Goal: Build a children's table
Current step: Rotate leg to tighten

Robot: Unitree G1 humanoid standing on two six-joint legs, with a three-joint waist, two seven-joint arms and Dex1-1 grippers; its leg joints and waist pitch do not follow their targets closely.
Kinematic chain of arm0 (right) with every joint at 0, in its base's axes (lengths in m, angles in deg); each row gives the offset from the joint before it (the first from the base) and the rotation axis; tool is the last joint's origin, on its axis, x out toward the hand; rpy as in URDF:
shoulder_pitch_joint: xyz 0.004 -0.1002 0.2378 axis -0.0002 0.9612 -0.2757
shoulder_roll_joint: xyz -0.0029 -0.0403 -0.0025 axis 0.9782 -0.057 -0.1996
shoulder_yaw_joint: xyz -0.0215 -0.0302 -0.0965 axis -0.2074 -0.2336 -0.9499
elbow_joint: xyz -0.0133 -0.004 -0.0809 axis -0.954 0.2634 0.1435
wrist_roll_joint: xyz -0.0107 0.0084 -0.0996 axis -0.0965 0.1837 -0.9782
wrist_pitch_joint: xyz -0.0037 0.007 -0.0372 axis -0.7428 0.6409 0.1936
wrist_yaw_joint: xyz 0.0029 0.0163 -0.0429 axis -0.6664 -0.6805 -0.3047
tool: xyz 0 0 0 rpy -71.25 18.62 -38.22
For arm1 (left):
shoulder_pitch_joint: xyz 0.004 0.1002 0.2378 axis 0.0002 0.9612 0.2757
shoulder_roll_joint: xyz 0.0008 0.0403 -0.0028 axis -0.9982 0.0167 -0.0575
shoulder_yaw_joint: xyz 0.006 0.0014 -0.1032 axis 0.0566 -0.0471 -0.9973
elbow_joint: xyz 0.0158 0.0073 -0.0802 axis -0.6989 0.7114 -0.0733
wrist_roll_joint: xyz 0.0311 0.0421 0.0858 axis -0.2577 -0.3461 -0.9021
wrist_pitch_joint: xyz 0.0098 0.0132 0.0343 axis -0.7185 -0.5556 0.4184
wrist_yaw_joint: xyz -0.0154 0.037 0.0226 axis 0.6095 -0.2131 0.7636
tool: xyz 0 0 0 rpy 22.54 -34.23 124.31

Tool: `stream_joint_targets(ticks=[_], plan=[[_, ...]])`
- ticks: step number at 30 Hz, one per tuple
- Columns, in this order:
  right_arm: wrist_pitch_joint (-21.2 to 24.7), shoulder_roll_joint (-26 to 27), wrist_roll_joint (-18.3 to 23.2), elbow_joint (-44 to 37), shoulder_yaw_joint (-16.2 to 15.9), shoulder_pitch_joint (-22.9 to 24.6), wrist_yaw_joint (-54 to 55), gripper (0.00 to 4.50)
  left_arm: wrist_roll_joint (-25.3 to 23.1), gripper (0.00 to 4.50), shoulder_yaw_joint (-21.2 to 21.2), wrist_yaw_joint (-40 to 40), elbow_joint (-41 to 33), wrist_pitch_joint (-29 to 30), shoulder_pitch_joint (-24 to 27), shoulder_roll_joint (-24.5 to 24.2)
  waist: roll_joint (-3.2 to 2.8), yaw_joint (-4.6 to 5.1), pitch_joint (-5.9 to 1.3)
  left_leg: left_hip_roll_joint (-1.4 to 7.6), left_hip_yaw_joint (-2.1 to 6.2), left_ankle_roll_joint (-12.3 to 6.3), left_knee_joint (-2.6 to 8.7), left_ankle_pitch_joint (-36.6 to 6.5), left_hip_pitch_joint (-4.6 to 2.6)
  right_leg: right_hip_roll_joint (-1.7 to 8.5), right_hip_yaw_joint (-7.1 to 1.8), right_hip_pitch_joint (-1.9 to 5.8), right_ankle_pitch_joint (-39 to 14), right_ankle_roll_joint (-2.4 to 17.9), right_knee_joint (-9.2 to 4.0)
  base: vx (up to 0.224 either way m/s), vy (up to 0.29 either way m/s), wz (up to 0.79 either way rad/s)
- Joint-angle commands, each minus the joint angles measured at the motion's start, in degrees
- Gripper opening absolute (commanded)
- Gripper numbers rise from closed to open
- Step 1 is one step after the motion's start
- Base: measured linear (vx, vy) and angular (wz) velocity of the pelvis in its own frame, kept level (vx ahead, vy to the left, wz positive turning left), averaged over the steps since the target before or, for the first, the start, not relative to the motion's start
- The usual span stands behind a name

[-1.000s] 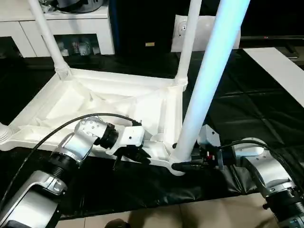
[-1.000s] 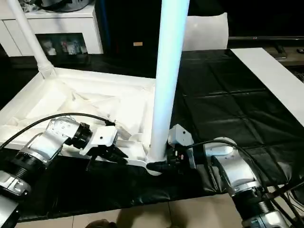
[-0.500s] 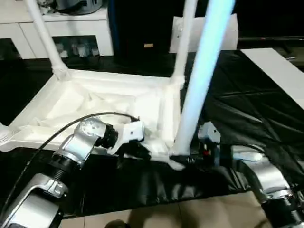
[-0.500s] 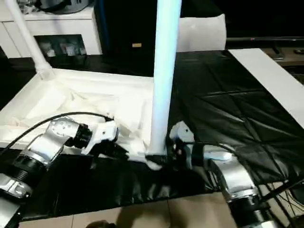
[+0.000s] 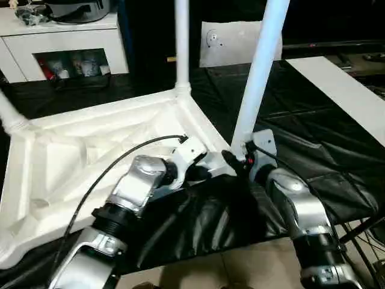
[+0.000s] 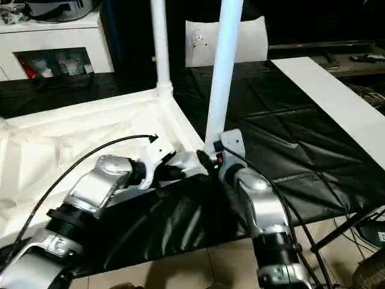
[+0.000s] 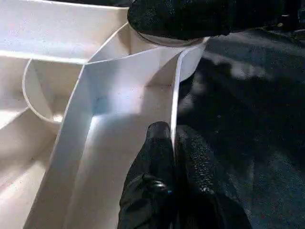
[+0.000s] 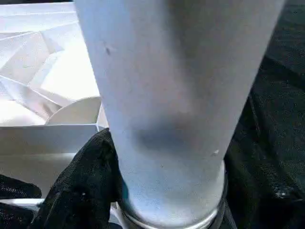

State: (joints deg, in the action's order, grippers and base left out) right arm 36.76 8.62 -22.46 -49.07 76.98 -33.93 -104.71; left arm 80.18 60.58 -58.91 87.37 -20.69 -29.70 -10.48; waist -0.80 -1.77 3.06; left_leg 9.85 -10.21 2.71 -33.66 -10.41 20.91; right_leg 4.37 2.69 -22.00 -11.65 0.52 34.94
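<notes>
Now, from the head views: the tabletop (image 5: 90,162) lies upside down on a black sheet (image 5: 313,138), ribbed side up, with legs standing in its sockets. One leg (image 5: 181,42) rises at the far corner, and only the base of another (image 5: 11,117) shows at the left edge. The near leg (image 5: 260,66) stands in the corner socket closest to the robot. The right hand (image 5: 237,161) is closed around the base of that near leg, right at the socket. The left hand (image 5: 201,174) is at the tabletop's rim beside the same corner. A white cabinet (image 5: 66,36) stands behind.

Left wrist view: the left hand (image 7: 172,143) has its fingers (image 7: 155,148) pinched shut on the thin upright rim wall (image 7: 175,90) of the tabletop. Beyond it sits the corner socket (image 7: 190,52), with a black finger of the right hand lying across its top.

Right wrist view: the near leg (image 8: 176,95) rises straight out of the socket, and the right hand's finger (image 8: 86,186) presses against its base.

Risks, as I judge them: the leg may not be fully seated, so a sideways push could lever it out. The pinch on the thin rim looks shallow; if it slips, the tabletop could slide on the sheet. Twisting too hard might also bunch the sheet beneath.
</notes>
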Motion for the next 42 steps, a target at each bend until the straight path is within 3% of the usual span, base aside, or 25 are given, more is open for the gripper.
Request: stream_joint_targets(ticks=[1,9,12,14,16,20,21,23,30,36,37,42], plan=[[1.1,4.1,3.7,-2.1,-11.1,1.7,-10.5,3.06,-0.3,0.00,0.3,5.3,-1.0,-2.4,-2.4,2.5,0.20,-0.20,-3.00,2.84,1.40,-0.67,4.55,-15.8,-0.37,3.81,-2.55,1.61,-17.2,9.8,-5.48,0.000,0.000,0.00],[-1.3,-1.9,5.1,-7.6,-10.2,6.1,-16.6,3.95,0.5,0.00,2.1,-1.5,-2.5,-6.7,0.4,-1.8,-0.11,-0.27,-3.08,2.90,1.33,-1.86,4.54,-14.4,-0.09,3.85,-2.51,2.07,-13.9,10.7,-5.20,0.000,0.000,0.00],[-4.7,-6.9,5.7,-8.9,-8.3,7.7,-21.6,4.18,1.2,0.00,3.3,-7.9,-2.0,-12.1,1.1,-5.9,-0.22,-0.38,-3.09,2.97,1.24,-2.15,4.45,-13.7,-0.07,3.83,-2.56,2.10,-12.0,11.3,-5.16,0.000,0.000,0.00],[-5.1,-8.3,6.2,-9.4,-7.5,8.0,-23.6,4.41,1.6,0.00,3.9,-10.4,-1.8,-13.5,1.2,-7.5,0.20,-0.34,-3.21,2.96,1.23,-2.80,4.35,-12.7,0.07,3.78,-2.51,2.31,-9.9,11.9,-4.88,0.000,0.000,0.00],[-6.0,-10.8,6.5,-9.6,-6.8,8.2,-26.5,4.48,1.3,0.00,4.8,-13.6,-0.9,-16.2,1.0,-9.8,-0.12,-0.49,-3.18,3.08,1.18,-3.48,4.30,-12.1,-0.06,3.74,-2.47,2.22,-8.3,12.6,-4.78,0.000,0.000,0.00],[-7.2,-14.6,7.4,-9.1,-5.7,7.8,-31.5,4.48,1.5,0.00,6.7,-20.7,-0.1,-20.2,0.6,-13.3,-0.13,-0.55,-3.05,3.16,1.18,-3.40,4.37,-12.7,-0.18,3.79,-2.40,2.22,-9.1,13.4,-4.73,0.000,0.000,0.00],[-7.3,-15.5,7.7,-9.1,-5.7,7.7,-32.9,4.48,1.2,0.00,7.3,-22.1,0.2,-20.9,0.5,-14.2,0.36,-0.49,-3.00,3.17,1.08,-3.51,4.36,-13.1,-0.15,3.86,-2.48,2.18,-9.7,13.4,-4.78,0.000,0.000,0.00],[-8.0,-16.7,8.1,-9.1,-5.9,7.7,-34.9,4.48,0.9,0.00,8.1,-24.1,0.6,-22.7,0.3,-15.4,-0.02,-0.74,-2.94,3.35,1.06,-3.31,4.37,-13.5,-0.42,3.99,-2.54,1.93,-10.5,13.6,-4.78,0.000,0.000,0.00],[-12.6,-21.1,8.4,-6.9,-8.5,6.1,-44.0,4.48,2.0,0.00,10.4,-33.3,2.4,-28.8,-1.4,-18.4,0.25,-1.79,-3.00,3.49,0.87,-3.26,4.34,-12.2,-0.52,3.99,-2.53,2.01,-8.8,14.2,-4.35,0.000,0.000,0.00],[-13.3,-21.6,8.8,-5.7,-10.4,4.5,-48.7,4.48,2.0,0.00,12.0,-37.4,3.2,-31.5,-2.6,-19.0,0.28,-2.30,-3.08,3.57,0.79,-3.78,4.15,-10.9,-0.49,4.01,-2.43,2.04,-6.9,15.1,-3.98,0.000,0.000,0.00],[-13.4,-21.8,9.0,-5.5,-10.9,4.2,-49.3,4.15,2.0,0.00,12.2,-37.9,3.4,-31.9,-2.8,-19.0,0.25,-2.49,-3.06,3.63,0.74,-3.86,4.14,-11.0,-0.56,4.06,-2.45,2.00,-7.0,15.1,-4.01,0.000,0.000,0.00],[-14.4,-22.0,8.6,-4.0,-12.6,2.9,-51.5,3.82,1.9,0.00,12.9,-39.2,4.5,-33.7,-3.8,-18.7,0.40,-3.16,-3.01,3.68,0.75,-3.39,4.19,-11.3,-0.61,4.21,-2.50,1.93,-8.7,14.7,-4.05,0.000,0.000,0.00]])
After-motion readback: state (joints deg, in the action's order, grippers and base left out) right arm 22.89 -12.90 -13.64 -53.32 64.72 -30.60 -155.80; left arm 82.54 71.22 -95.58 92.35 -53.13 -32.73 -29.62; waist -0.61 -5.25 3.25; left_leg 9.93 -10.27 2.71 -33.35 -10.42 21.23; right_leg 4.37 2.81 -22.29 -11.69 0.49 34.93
